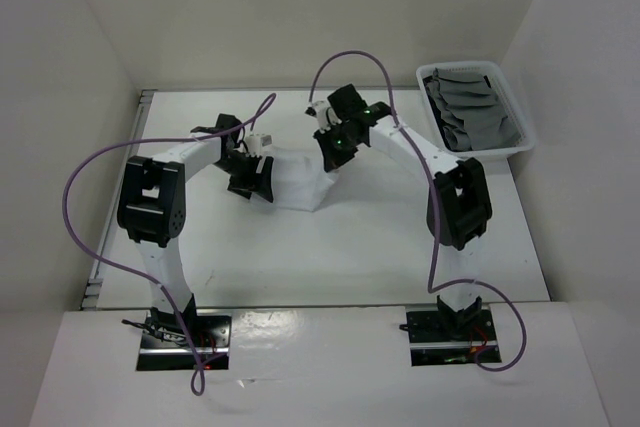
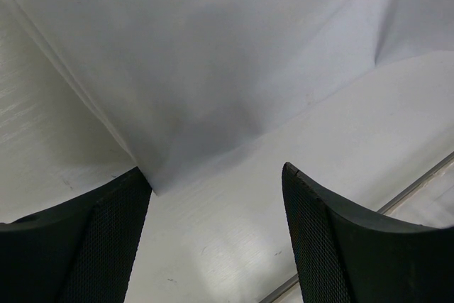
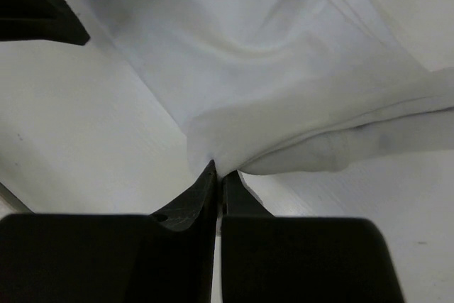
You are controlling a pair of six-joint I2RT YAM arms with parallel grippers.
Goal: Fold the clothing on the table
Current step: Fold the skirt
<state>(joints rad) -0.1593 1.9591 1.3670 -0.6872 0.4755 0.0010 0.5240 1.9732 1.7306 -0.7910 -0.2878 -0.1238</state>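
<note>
The white clothing [image 1: 298, 183] lies bunched on the white table [image 1: 300, 257] between my two grippers. My left gripper [image 1: 250, 181] is at its left edge and stands open. In the left wrist view the clothing [image 2: 213, 54] ends in a corner just inside the left finger, and bare table [image 2: 234, 239] shows between the fingers of that gripper [image 2: 213, 172]. My right gripper [image 1: 333, 153] is at the clothing's right side. The right wrist view shows that gripper [image 3: 220, 172] shut on a folded edge of the clothing [image 3: 269, 83], which rises in creases from the tips.
A white basket [image 1: 520, 132] with grey cloths [image 1: 470, 112] stands at the back right of the table. A metal rail [image 2: 415, 186] runs along the table's left edge. White walls enclose the table at the back and sides. Purple cables loop over both arms.
</note>
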